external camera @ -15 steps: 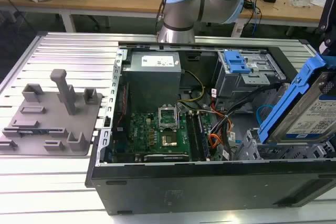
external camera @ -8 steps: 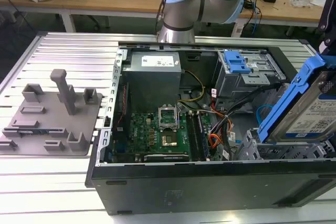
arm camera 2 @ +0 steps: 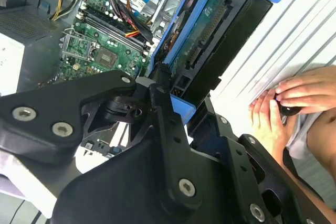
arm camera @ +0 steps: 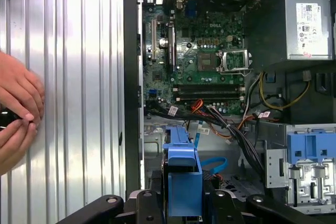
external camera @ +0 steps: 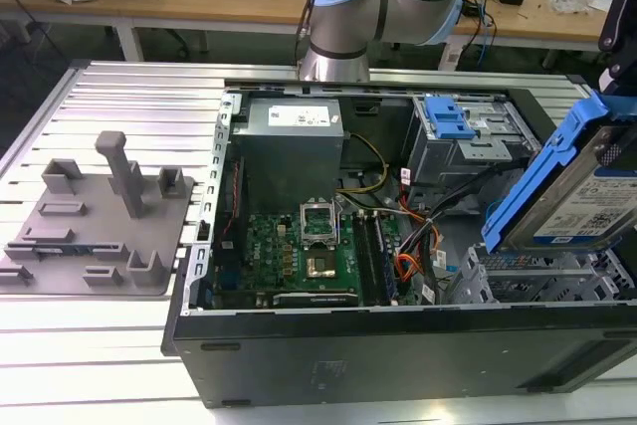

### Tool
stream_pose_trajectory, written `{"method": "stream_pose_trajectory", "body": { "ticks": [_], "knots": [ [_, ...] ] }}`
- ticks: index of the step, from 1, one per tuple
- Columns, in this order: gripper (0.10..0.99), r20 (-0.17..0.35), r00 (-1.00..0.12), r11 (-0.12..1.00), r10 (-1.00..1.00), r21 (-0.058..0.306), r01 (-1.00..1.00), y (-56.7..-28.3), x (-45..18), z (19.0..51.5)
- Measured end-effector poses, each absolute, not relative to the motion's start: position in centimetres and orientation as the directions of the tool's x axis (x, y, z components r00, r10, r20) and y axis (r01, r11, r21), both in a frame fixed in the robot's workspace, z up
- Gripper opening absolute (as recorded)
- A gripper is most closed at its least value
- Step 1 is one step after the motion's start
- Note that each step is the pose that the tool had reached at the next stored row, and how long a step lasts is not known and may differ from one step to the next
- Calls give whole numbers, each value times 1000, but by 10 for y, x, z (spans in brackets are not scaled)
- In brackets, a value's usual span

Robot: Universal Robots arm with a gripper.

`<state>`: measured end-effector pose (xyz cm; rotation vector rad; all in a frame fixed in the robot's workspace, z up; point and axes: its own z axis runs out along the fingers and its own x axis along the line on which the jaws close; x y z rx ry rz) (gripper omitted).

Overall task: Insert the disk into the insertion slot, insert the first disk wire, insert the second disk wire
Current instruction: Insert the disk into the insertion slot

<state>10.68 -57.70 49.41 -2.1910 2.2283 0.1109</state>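
While my two black jointed metal fingers (arm camera 2: 163, 106) press in from either side, the gripper (arm camera: 182, 204) is clamped on the disk (external camera: 572, 186), a flat rectangular silver hard drive with a white printed label, clipped into a bright blue plastic carrier frame. Both wrist views show that smooth blue plastic pinched between my matte, bolt-studded linkages. In the second wrist view the drive's underside faces the camera: green circuit board, with a dark row of connector pins at one end. In the exterior view the disk hangs tilted in the air at the exterior view's right, its label toward the camera. It is above the insertion slot (external camera: 537, 281), a rectangular bay of grey perforated sheet metal inside the open black computer case (external camera: 398, 355), and clear of it, not in it. Further out lie a tangle of orange and black cables (external camera: 413, 246), the green motherboard (external camera: 299, 246), the grey power supply box (external camera: 289, 146) and another grey bay with a blue latch (external camera: 448, 118). Beside the case, a person's hands (arm camera: 18, 108) rest on the ribbed aluminium tabletop (arm camera: 79, 77), pinching something small and dark.
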Motion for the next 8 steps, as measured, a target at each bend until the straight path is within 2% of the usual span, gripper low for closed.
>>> {"method": "stream_pose_trajectory", "body": {
  "ticks": [8],
  "knots": [
    [365,-60,-18,16,-998,36,-999,-577,114,494]
  ]
}}
